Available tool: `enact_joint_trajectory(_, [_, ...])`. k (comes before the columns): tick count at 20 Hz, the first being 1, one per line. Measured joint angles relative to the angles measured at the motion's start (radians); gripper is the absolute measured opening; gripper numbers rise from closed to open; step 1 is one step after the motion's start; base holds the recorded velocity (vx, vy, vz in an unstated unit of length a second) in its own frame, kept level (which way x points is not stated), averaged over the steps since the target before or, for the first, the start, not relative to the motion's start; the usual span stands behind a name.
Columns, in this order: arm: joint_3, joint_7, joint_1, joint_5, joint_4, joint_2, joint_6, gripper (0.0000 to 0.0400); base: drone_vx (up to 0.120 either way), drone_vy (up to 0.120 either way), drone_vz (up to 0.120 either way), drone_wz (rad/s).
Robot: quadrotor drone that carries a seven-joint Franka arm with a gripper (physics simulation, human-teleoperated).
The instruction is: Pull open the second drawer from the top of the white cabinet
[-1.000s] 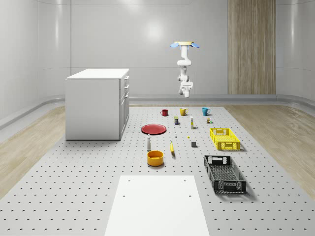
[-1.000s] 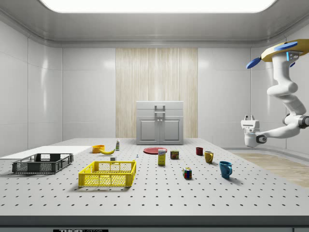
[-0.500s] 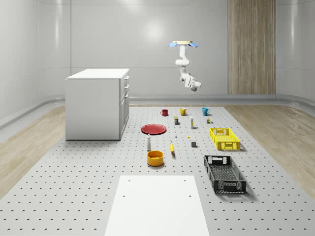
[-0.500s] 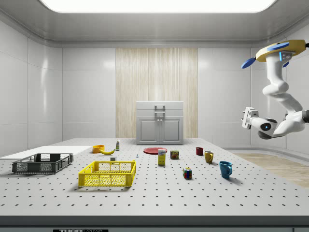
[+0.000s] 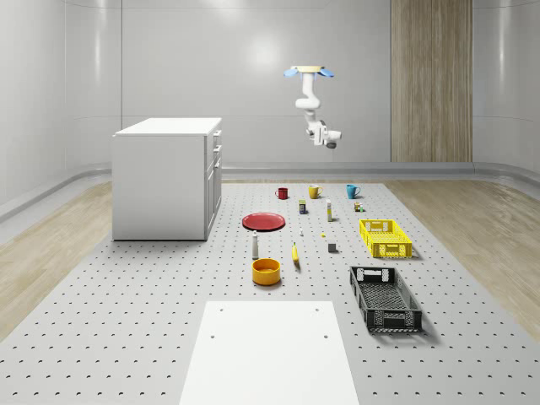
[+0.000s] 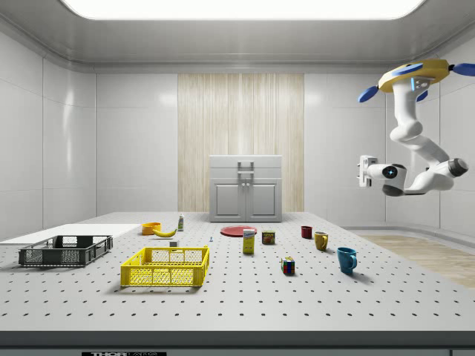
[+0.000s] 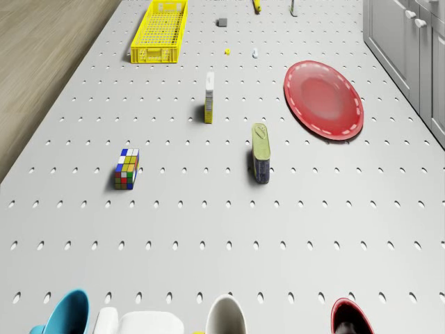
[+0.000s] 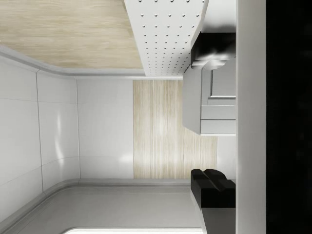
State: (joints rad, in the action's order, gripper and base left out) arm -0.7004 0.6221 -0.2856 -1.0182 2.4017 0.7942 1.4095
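Note:
The white cabinet stands at the whole-scene view's left, its drawer fronts shut and facing the mat. In the side view the cabinet is far at the back, with the drawer handles stacked at its top centre. The drone hovers high over the far end of the mat, above the row of mugs and well away from the cabinet. Its arm hangs bent, and the gripper is held level, pointing at the cabinet. In the wrist view the gripper is open, with the cabinet seen far off between the fingers.
On the mat lie a red plate, a Rubik's cube, a can, a yellow crate, a black crate, an orange bowl, a banana and three mugs. A white board lies at the near edge.
The drone has drifted a little toward the whole-scene view's left, closer to the cabinet. The arm has swung the gripper down from pointing upward to level, facing the cabinet.

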Motion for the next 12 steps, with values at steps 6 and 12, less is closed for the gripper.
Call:
enact_joint_trajectory(6, [-0.032,0.01,-0.047,0.001,0.014,0.03,0.031,0.03,0.12,-0.12,0.0,0.0])
enact_joint_trajectory(12, [-0.055,0.024,-0.087,0.015,0.021,0.059,0.062,0.03,0.12,-0.073,0.0,0.0])
